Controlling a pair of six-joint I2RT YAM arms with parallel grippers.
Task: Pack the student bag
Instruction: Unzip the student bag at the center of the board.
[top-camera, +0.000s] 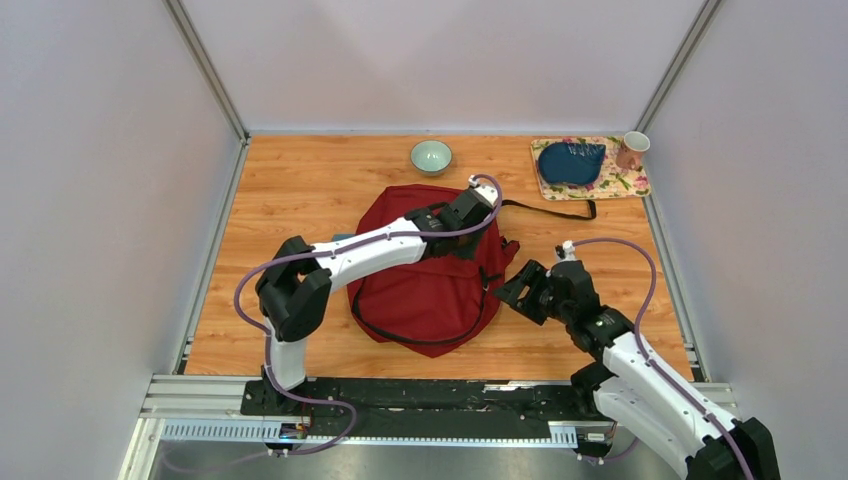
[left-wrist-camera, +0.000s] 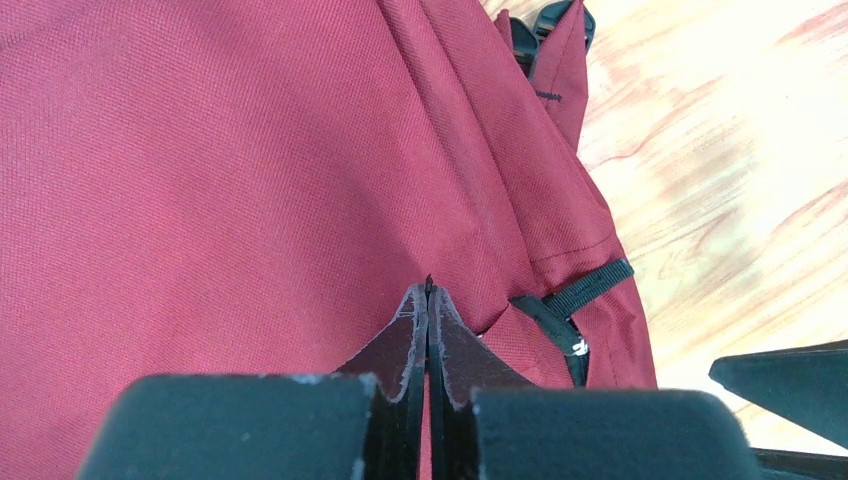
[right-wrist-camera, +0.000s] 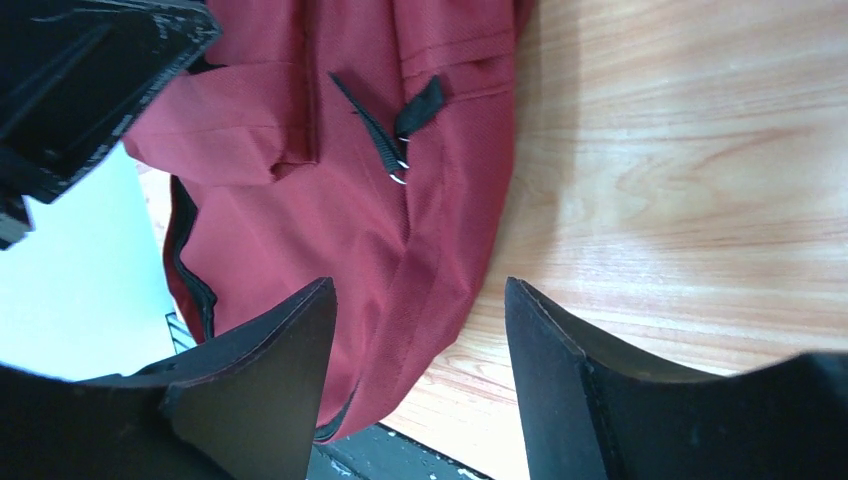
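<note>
Student bag (top-camera: 430, 285) lies flat at the middle of the tabletop (top-camera: 300, 180), between the two arms; one black strap (top-camera: 550, 207) trails off to the right at the far side. Left gripper (left-wrist-camera: 428, 300) is down on the bag's far right part, jaws clenched tip to tip against the red cloth; creases run toward the tips, but I cannot tell whether cloth or a zipper tab is caught between them. Right gripper (right-wrist-camera: 420, 290) hangs at the bag's right edge, jaws released and wide, straddling the hem without touching it. Handling judgement: soft woven fabric, slack and wrinkled, no stiffness of its own, so it will sag and fold rather than lift as one piece; looks light and thinly filled; the weave is rough enough not to slip; nothing fragile shows. A pinch on plain cloth will only tent the top layer; better holds are the sewn points: the webbing loop with metal ring (right-wrist-camera: 400, 140), the seam ridge beside it, or the black zipper trim (right-wrist-camera: 190, 270) along the edge. Probably needs both arms, one lifting the lip while the other steadies the body. The bag's opening is not visible.
</note>
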